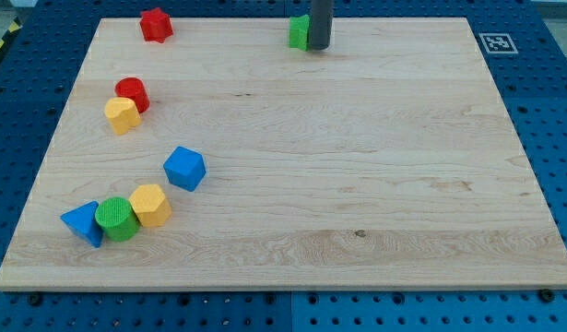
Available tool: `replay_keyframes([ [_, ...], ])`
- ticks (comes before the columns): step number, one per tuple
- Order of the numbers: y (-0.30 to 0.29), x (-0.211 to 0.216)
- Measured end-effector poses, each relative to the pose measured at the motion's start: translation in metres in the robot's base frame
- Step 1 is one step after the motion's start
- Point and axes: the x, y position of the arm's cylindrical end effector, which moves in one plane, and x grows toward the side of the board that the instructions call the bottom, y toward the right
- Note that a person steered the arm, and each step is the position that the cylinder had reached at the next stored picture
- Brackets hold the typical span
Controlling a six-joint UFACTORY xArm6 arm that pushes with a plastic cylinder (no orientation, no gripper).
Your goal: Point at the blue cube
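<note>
Camera view: you see my tip (pixel 318 47) at the board's (pixel 357 184) top edge, touching the green block (pixel 299 31); the bare rod grips nothing. The blue cube (pixel 184 168) lies well apart, toward the view's lower left, above the yellow block (pixel 150 205). Pointing appears not yet begun. No containers appear.

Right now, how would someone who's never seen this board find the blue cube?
Start at the wooden board's left half, below the middle. The blue cube sits alone, just above the row of blue triangular block, green cylinder and yellow block. Unlike the other blue piece, it touches nothing.
</note>
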Motion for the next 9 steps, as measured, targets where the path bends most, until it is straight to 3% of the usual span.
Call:
replay_keyframes([
  [1,0.0,-0.001],
  [3,0.0,0.08],
  [8,-0.007,0.083],
  [9,-0.025,0.108],
])
